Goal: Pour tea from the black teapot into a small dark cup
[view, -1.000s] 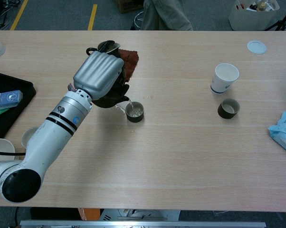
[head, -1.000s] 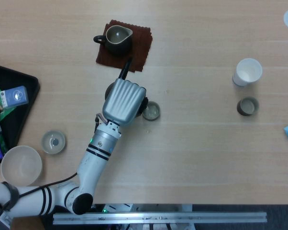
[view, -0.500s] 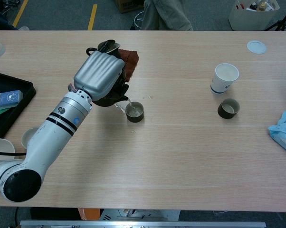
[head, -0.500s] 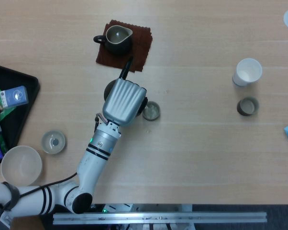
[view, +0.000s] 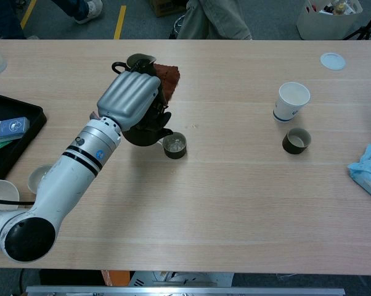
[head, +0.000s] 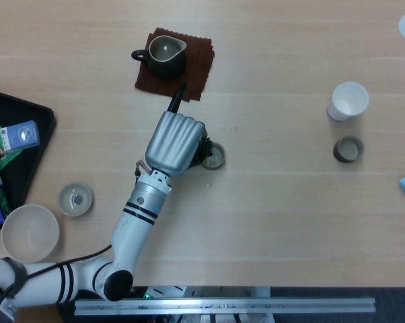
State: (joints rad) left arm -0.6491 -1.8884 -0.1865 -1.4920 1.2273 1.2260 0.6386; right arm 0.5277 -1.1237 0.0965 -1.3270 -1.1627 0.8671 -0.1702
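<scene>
The left hand's fingers (view: pixel 153 121) still grip the black teapot (view: pixel 145 132), now shifted closer against the small dark cup (view: pixel 175 145).

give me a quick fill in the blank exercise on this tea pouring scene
1. The black teapot is held by the robot's ____ hand.
2. The dark pitcher stands on a ____ cloth.
3. The white paper cup stands beside a small dark ____.

Missing words: left; brown; cup
</scene>
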